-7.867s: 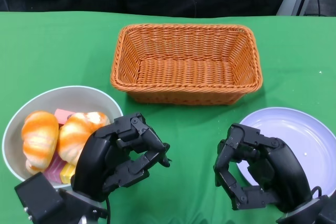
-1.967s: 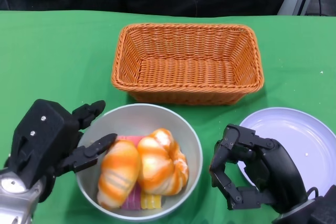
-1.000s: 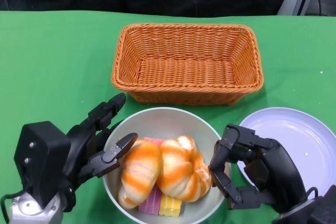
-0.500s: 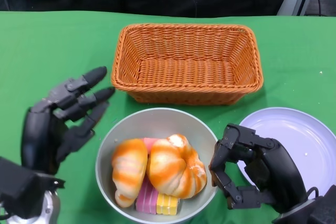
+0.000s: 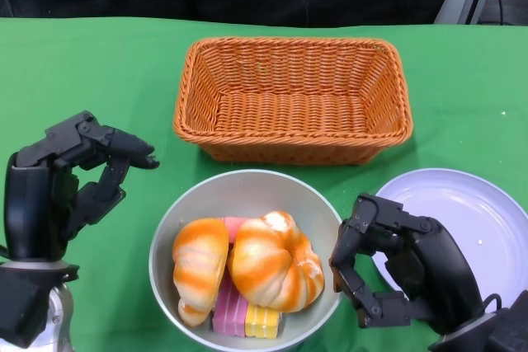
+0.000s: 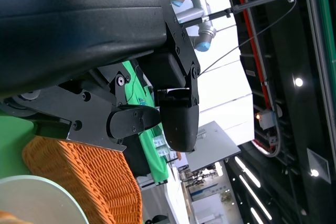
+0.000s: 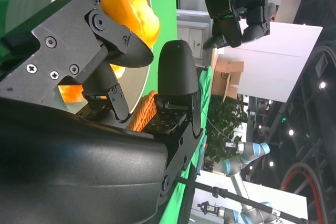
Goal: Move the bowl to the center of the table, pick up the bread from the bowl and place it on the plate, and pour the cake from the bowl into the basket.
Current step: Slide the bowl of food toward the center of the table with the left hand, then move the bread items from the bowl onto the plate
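Note:
The grey bowl (image 5: pixel 239 177) stands near the front middle of the table, just in front of the orange wicker basket (image 5: pixel 293 96). Two orange-and-white bread rolls (image 5: pixel 276 263) lie in it on top of pink cake (image 5: pixel 229 307) and yellow cake (image 5: pixel 264 321) slices. My left hand (image 5: pixel 62 195) hovers left of the bowl, apart from it, its fingers curled in and holding nothing. My right hand (image 5: pixel 404 274) sits curled and empty between the bowl's right rim and the pale plate (image 5: pixel 470 212). In the right wrist view, bread (image 7: pixel 128 11) shows beyond my fingers (image 7: pixel 178 66).
The basket is empty and spans the middle of the table behind the bowl. The plate at the front right is bare. Green cloth (image 5: pixel 91 80) covers the table. The left wrist view shows the basket's side (image 6: pixel 79 182) and a sliver of the bowl's rim (image 6: pixel 42 203).
My left hand pushed the bowl from the front left to the front middle, then let go and drew back left, its fingers curling in. The right hand has stayed still.

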